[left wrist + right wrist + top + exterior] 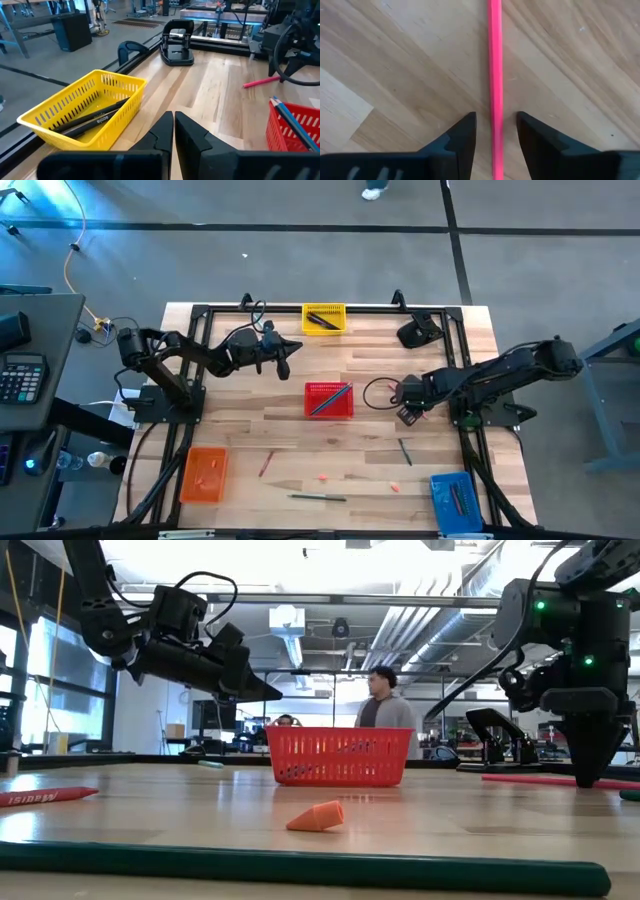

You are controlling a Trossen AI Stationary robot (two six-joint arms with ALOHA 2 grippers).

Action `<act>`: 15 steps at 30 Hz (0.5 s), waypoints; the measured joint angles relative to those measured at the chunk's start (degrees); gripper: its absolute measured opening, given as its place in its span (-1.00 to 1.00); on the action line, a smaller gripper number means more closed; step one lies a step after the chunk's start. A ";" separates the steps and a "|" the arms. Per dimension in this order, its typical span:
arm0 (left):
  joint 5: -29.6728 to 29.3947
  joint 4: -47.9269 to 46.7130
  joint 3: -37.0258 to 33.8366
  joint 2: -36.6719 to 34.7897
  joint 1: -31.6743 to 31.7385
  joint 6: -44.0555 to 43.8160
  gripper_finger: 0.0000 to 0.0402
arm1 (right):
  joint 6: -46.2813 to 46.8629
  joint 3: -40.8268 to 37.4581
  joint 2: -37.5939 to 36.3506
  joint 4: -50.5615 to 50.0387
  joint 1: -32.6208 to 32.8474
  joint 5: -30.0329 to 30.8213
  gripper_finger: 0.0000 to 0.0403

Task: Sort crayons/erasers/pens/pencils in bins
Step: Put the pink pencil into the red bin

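Sorting partly done: the yellow bin [323, 318] holds black pens, the red bin [329, 399] pencils, the blue bin [455, 498] dark sticks, and the orange bin [204, 474] small pieces (too small to name). Left loose on the counter [250, 430] are a green pencil [318, 497], a crayon [266, 464], a dark pen [405, 451] and two erasers [323, 477]. The right gripper [495, 131], jaws released, straddles a pink pencil [495, 75] lying right of the red bin; the left gripper [173, 131], jaws clenched and empty, hovers beside the yellow bin. Mid-counter is the red bin; the other bins sit at the edges.
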 joint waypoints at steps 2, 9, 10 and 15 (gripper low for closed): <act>0.01 -0.13 0.00 0.00 0.00 0.25 -0.96 | -0.84 0.00 0.02 0.04 -0.02 -0.08 -0.38; 0.01 -0.60 0.00 -0.02 0.00 0.96 -0.96 | -1.69 -0.07 0.09 0.74 -1.17 -1.54 -0.77; 0.01 -0.60 0.00 -0.02 0.00 0.96 -0.96 | -1.89 -0.07 0.09 0.83 -1.32 -1.76 -0.83; 0.01 -0.88 0.00 -0.02 -0.05 1.01 -0.96 | -6.09 2.67 0.52 -1.79 -2.22 -1.63 -0.96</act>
